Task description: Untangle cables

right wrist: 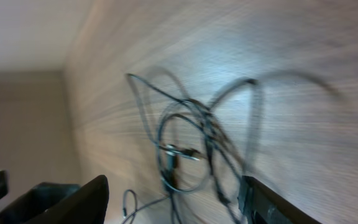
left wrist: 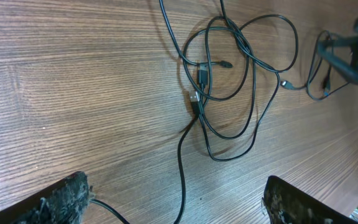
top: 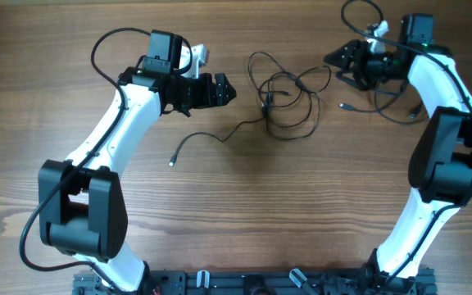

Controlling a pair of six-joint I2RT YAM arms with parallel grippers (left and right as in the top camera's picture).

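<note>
Centre of the table (top: 236,221): cables (top: 266,102) lie in overlapping loops, crossing near the plugs; one strand (left wrist: 181,168) trails toward the left gripper (top: 226,90), spread and empty. Right gripper (top: 336,67) also spread, holding nothing. Judgement: untangling barely started; loops need pulling apart.

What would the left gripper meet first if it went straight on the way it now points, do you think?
The left gripper would likely meet the tangled cables first, though it is still well above the table.
</note>
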